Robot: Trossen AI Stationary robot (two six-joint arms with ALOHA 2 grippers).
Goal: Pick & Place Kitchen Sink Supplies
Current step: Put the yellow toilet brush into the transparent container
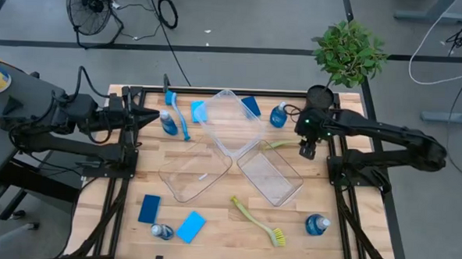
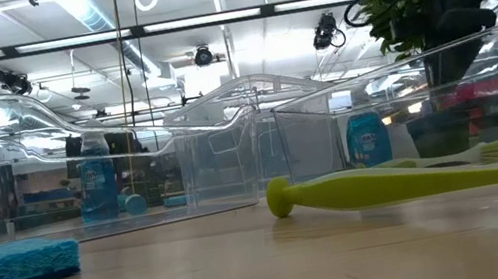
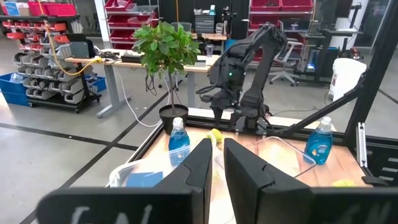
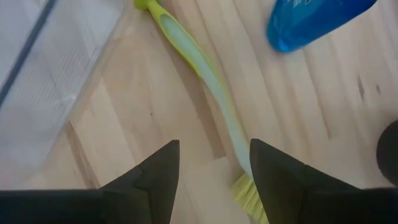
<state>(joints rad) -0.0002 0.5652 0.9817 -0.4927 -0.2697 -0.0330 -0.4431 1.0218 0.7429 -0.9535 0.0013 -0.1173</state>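
Nearest low cam: blue sponge [image 2: 9, 269] at 9 o'clock, yellow-green brush [image 2: 418, 178] lying across at 3. Counted from above on tabletop [image 1: 219, 215]: 4 bottles [image 1: 169, 123] [image 1: 279, 115] [image 1: 317, 225] [image 1: 158, 231]; 4 sponges, 2 dark [image 1: 149, 209] [image 1: 250, 106], 2 light [image 1: 191, 227] [image 1: 198, 111]; 3 brushes, 1 blue [image 1: 177, 115], 2 yellow-green [image 1: 257, 221] [image 1: 278, 145]; 3 clear bins [image 1: 269, 178]; 1 potted plant [image 1: 348, 53]. Right end effector [image 4: 214, 177] at 3 o'clock, fingers spread, hanging over yellow-green brush's handle, empty. Left end effector [image 3: 215, 167] at 9 o'clock, fingers nearly pressed together, empty.
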